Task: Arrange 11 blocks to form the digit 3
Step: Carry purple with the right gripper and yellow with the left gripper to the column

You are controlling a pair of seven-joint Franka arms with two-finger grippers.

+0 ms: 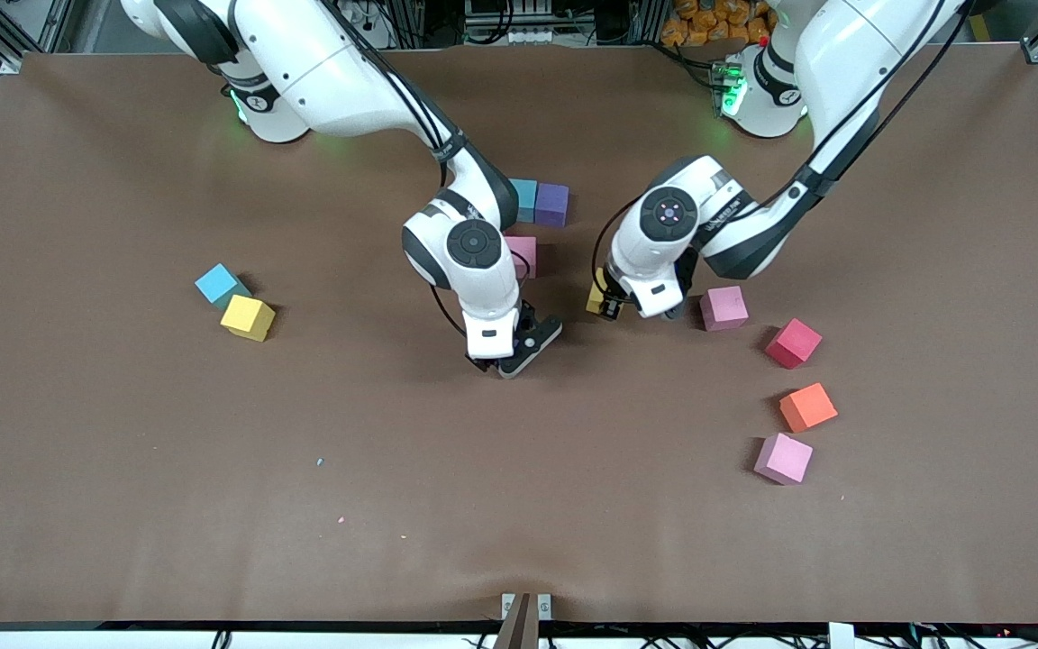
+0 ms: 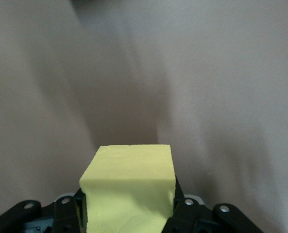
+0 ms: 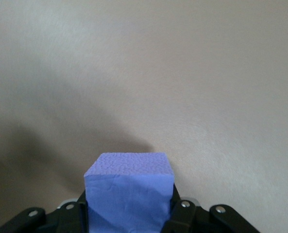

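A pale yellow block (image 2: pixel 129 189) is gripped between the fingers of the left claw (image 1: pixel 607 302), low over the middle of the desk (image 1: pixel 122 469), just beside a pink block (image 1: pixel 723 307) lying toward the left arm's end. A blue-purple block (image 3: pixel 129 194) is clamped in the right claw (image 1: pixel 505 361), as seen in the right wrist view; in the front view that block is hidden under the claw, which is down near the desk's middle.

Close by the right arm's wrist, a teal block (image 1: pixel 524 199) and a purple block (image 1: pixel 552 204) are set touching side by side, with another pink block (image 1: pixel 522 255) nearer the front camera, partly covered by the arm.

Toward the left arm's end, a red block (image 1: pixel 793 342), an orange block (image 1: pixel 808 406) and a lighter pink block (image 1: pixel 784 458) are strung out, each nearer the camera than the last. Toward the right arm's end, a light blue block (image 1: pixel 216 284) and a yellow block (image 1: pixel 248 316) are seen touching at a corner.
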